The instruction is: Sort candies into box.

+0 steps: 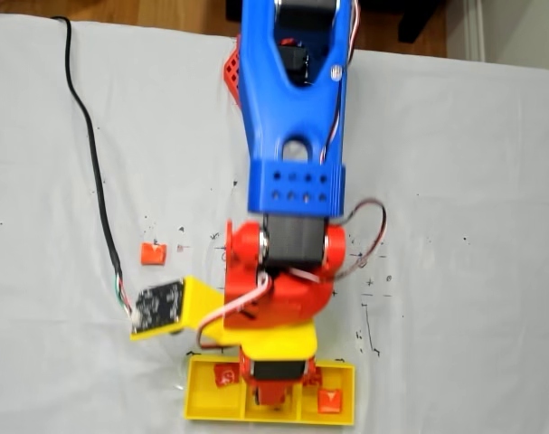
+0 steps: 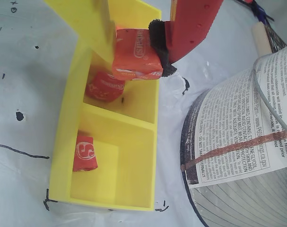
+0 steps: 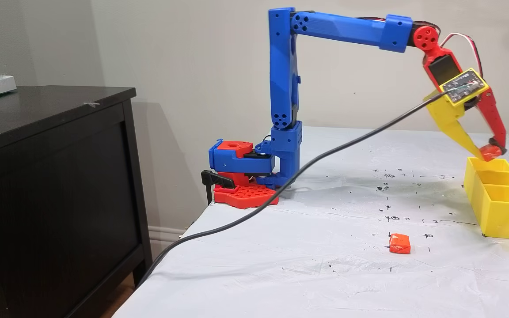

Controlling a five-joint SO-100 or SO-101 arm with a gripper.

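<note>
My gripper (image 2: 138, 53) is shut on an orange-red candy (image 2: 136, 56), pinched between the yellow finger and the red finger's black pad. It hangs just above the box (image 2: 63, 142), a yellow tray with three compartments. A red candy with white marks (image 2: 104, 86) lies in the middle compartment under the held one. Another (image 2: 84, 152) sits in the near compartment. From above, the box (image 1: 202, 404) shows a red candy (image 1: 224, 375) at left and an orange one (image 1: 329, 400) at right. A loose orange candy (image 1: 153, 253) lies on the sheet. From the side, the gripper (image 3: 489, 153) hovers over the box's (image 3: 502, 212) far part.
A curved printed paper (image 2: 238, 142) stands close to the right of the tray in the wrist view. A black cable (image 3: 281, 187) runs across the white sheet to the circuit board (image 1: 158, 306). The arm's base (image 3: 241, 176) and a dark cabinet (image 3: 51, 176) stand to the left.
</note>
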